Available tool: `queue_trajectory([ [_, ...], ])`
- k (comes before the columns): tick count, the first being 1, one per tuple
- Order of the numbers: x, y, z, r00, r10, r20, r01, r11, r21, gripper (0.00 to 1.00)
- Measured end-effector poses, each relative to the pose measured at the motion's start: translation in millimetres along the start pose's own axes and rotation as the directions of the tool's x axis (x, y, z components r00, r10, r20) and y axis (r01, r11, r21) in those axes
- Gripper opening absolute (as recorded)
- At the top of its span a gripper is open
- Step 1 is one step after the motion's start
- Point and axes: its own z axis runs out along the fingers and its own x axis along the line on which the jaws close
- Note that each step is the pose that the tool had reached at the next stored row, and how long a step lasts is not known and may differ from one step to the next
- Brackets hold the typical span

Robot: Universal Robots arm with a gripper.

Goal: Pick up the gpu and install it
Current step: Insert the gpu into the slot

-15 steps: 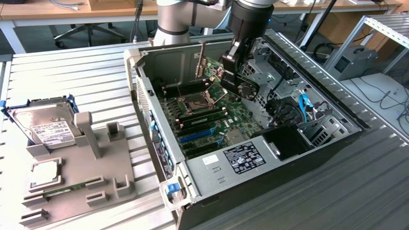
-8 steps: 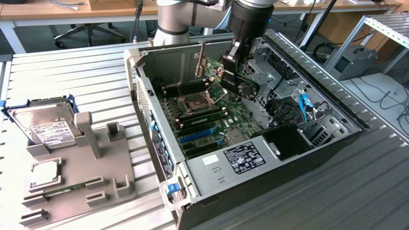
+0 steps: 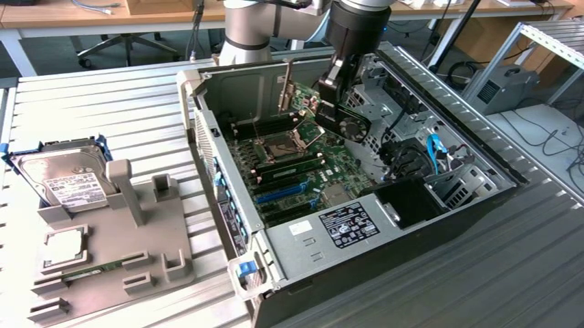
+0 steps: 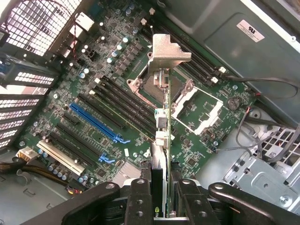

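I am holding the black two-fingered pincer (image 3: 330, 92) over the open grey metal computer case (image 3: 438, 225). It is pinching the gpu (image 3: 349, 125), a flat green circuit card with a round black fan shroud and a long silver end bracket, edge-on between its fingers (image 4: 140, 201). The card is hanging straight beneath the pincer, over the green motherboard (image 4: 93, 93). A long blue plastic slot (image 4: 96, 119) is lying below and off to one side of the pincer. A silver boxy hard drive (image 3: 59, 178) is sitting well apart from it, outside the case.
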Motion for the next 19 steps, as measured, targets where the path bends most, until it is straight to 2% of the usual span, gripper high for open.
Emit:
queue_trajectory([
  [19,0.0,0.0,0.0,0.9993,-0.038,0.0009,0.038,0.9993,-0.0011,0.26],
])
